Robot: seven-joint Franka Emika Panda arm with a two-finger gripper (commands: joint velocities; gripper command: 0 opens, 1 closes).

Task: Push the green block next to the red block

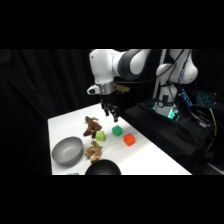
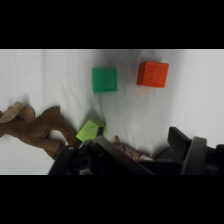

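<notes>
The gripper is hanging above the white table, just over the green block; whether it is open or closed cannot be told. The green block is sitting near the red block, a gap showing between them (clearest in the wrist view). A lime cube is lying beside a brown toy animal. A grey bowl is resting nearby. No writing is readable.

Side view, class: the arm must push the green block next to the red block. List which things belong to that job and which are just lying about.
Job:
green block
red block
gripper

Lying about:
lime block
brown toy animal
tan toy
grey bowl
black bowl
</notes>
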